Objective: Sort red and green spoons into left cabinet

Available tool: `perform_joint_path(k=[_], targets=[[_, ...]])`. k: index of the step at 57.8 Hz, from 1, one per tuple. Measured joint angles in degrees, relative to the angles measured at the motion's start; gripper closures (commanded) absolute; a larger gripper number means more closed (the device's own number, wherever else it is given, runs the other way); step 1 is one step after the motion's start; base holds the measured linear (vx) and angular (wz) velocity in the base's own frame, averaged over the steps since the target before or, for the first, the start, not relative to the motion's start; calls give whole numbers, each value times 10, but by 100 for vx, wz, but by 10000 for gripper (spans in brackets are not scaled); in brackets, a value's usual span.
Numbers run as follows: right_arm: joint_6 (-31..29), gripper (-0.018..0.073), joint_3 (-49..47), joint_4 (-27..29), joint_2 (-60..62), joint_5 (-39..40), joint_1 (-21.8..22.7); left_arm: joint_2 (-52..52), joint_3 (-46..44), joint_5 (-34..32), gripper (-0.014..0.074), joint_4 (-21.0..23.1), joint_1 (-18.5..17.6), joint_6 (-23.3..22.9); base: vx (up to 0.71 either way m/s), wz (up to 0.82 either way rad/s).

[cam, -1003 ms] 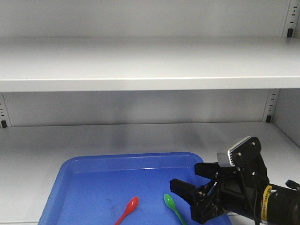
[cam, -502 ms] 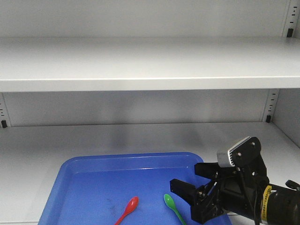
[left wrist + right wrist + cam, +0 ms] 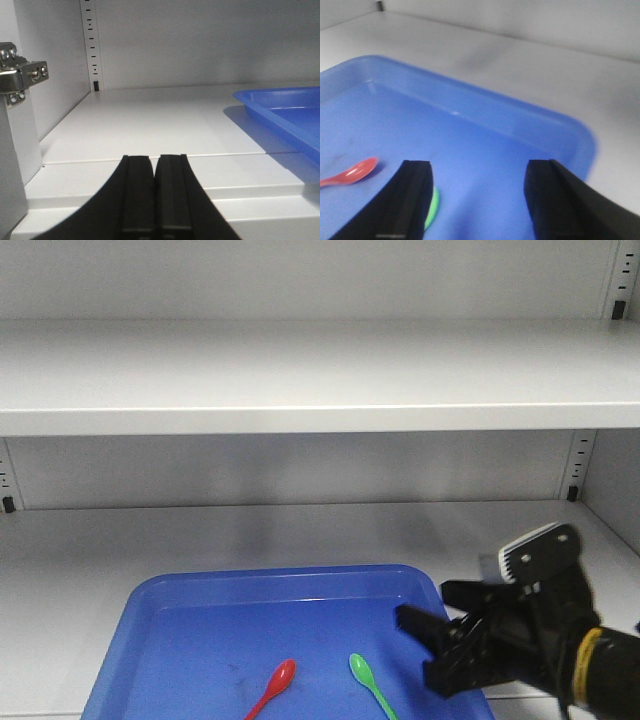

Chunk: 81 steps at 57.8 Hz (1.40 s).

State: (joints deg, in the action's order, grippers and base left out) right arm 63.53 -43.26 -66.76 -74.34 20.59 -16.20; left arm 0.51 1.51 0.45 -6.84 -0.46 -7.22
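The red spoon (image 3: 272,688) and the green spoon (image 3: 370,683) lie side by side in a blue tray (image 3: 180,600) on the lower shelf of the grey cabinet (image 3: 300,375). My right gripper (image 3: 438,638) hovers open over the tray's right end, to the right of the green spoon, holding nothing. In the right wrist view the green spoon (image 3: 434,206) peeks out beside the left finger and the red spoon (image 3: 351,173) lies farther left. My left gripper (image 3: 155,161) is shut and empty, low over the shelf left of the tray (image 3: 280,107).
The cabinet's left wall carries a slotted rail (image 3: 91,45) and a metal hinge (image 3: 17,72). An upper shelf (image 3: 320,405) overhangs the tray. A right wall with a slotted rail (image 3: 577,465) stands beyond the right arm.
My right gripper has drawn back to the right and slightly up, away from the green spoon. Both spoons lie where they were.
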Motion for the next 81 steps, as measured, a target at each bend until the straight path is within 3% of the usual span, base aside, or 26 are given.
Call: perform_joint_path(k=[5,12,24,28,32,40,48,55,71,81], targets=[[-30,212,0,48,41,-65,0,0,0,0,603,0,0,0,0,0],[-119,313,0,149,102,-168,0,0,0,0,603,0,0,0,0,0],[-360,508,0,354,204,-384,0,0,0,0,603,0,0,0,0,0],[-417,576,2,396,235,-437,0,0,0,0,603,0,0,0,0,0],[-469,573,16,422,268,-466,0,0,0,0,603,0,0,0,0,0],[-503,571,84,454,348,-450,34,0,0,0,603,0,0,0,0,0],[-512,571,195,503,446,-353,124,0,0,0,603,0,0,0,0,0],[-516,571,274,521,522,-290,177,0,0,0,603,0,0,0,0,0],[-516,570,423,565,688,-251,188,0,0,0,603,0,0,0,0,0],[-520,568,449,570,746,-252,171,0,0,0,603,0,0,0,0,0]])
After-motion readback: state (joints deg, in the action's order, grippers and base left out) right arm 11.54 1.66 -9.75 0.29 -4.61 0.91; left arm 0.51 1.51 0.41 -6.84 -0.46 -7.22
